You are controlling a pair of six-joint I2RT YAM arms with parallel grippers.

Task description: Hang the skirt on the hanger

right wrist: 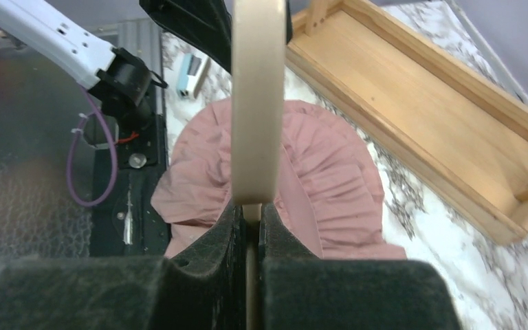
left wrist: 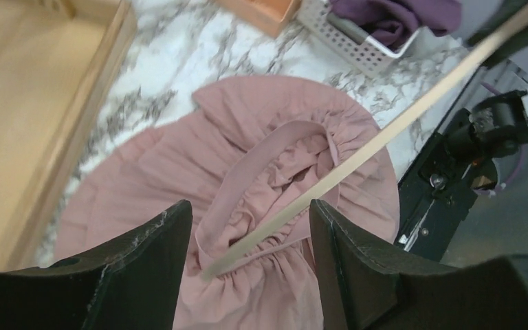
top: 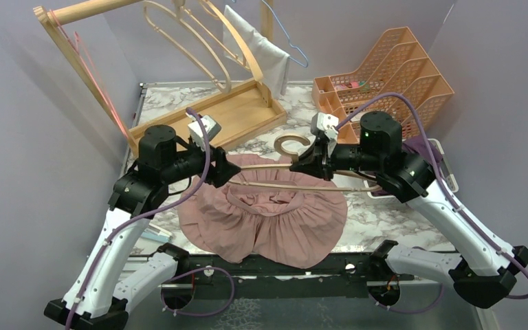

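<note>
The pink skirt [top: 268, 223] lies spread on the marble table, waistband up. A pale wooden hanger [top: 295, 184] hangs level well above it, its hook [top: 290, 144] pointing to the back. My right gripper [top: 311, 163] is shut on the hanger [right wrist: 256, 103] near its middle, and the bar runs straight out from between the fingers [right wrist: 230, 227]. My left gripper [top: 218, 170] is open at the hanger's left end. In the left wrist view the bar's tip [left wrist: 213, 265] sits at the skirt's gathered waistband [left wrist: 247, 175], between the spread fingers [left wrist: 155, 254] without touching them.
A wooden rack with a tray base [top: 213, 117] and spare hangers [top: 199, 41] stands at the back left. An orange tiered organiser [top: 385, 75] is at the back right. A white basket with purple cloth [left wrist: 378, 31] sits right of the skirt.
</note>
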